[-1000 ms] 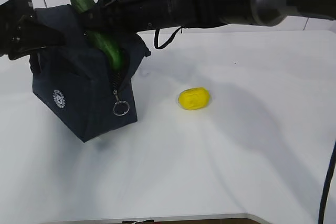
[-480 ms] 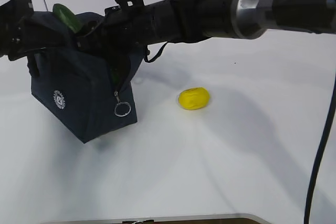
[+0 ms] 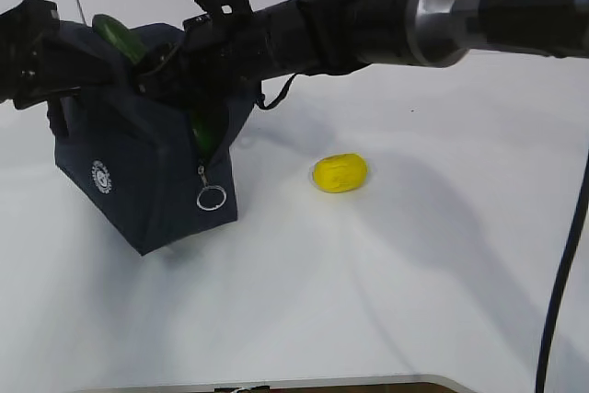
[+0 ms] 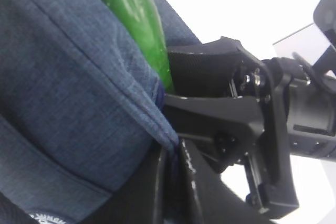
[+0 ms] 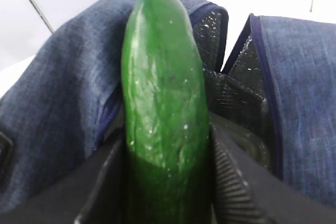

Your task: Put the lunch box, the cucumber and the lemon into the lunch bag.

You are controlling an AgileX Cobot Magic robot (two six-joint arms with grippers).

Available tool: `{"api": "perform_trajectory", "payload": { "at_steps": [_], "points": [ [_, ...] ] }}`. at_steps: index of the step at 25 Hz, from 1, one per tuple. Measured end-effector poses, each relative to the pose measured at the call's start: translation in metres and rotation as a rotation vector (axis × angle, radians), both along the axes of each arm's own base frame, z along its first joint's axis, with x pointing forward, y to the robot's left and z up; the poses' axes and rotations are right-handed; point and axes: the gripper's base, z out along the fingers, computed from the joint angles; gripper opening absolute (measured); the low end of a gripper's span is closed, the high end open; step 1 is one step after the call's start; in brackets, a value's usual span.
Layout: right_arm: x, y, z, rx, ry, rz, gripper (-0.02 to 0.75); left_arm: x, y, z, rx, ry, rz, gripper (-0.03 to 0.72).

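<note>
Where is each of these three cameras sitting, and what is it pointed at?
Exterior view: off the table's front, looking down at a slant at the lunch bag and lemon; both arms show.
Left wrist view: on the left arm, close against the bag's fabric; the left hand pinches its rim, the right arm behind.
Right wrist view: on the right arm, looking along the right hand into the bag's opening.
All three share the cucumber.

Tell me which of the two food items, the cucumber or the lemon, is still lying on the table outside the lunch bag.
The lemon: it lies alone on the white table, right of the lunch bag. The cucumber stands in the bag's opening, between the right gripper fingers.
</note>
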Motion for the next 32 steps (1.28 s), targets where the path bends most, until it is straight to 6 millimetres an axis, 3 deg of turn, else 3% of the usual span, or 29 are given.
{"api": "perform_trajectory", "payload": {
  "at_steps": [9, 14, 25, 32],
  "points": [
    [-0.005, -0.007, 0.005, -0.139, -0.031, 0.016, 0.503, 0.0, 0.0, -0.001, 0.014, -0.002, -0.009, 0.002],
    [-0.009, -0.01, 0.022, -0.143, -0.073, 0.019, 0.514, 0.0, 0.0, -0.001, 0.014, -0.002, -0.009, 0.002],
    [-0.033, -0.031, 0.087, -0.279, -0.31, 0.077, 0.514, 0.0, 0.0, -0.001, 0.014, -0.002, -0.009, 0.002],
    [-0.046, -0.057, 0.092, -0.579, -0.253, 0.086, 0.514, -0.001, 0.0, -0.001, 0.017, -0.003, -0.011, 0.002]
  ]
}}
